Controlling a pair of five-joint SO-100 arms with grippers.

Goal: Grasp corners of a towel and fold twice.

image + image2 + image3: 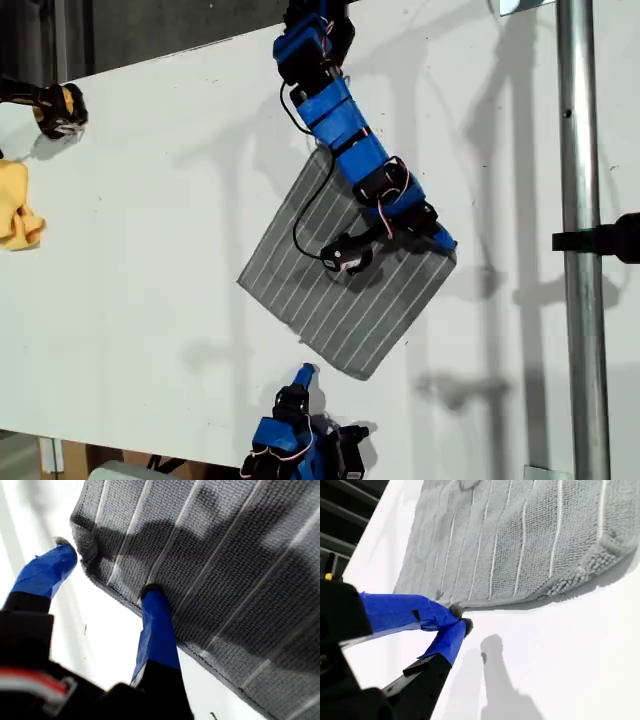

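Tool one, our first gripper (107,572), stands spread at a corner (82,540) of the grey square towel with thin white stripes (345,275), one finger pressing the cloth, nothing clamped yet. Our second gripper (461,619) is pinched shut with its tips touching the towel's edge; we cannot tell if fabric is caught. That towel lies flat and unfolded, mid white tabletop (150,250) in the exterior view. Neither fold looks begun; both remain.
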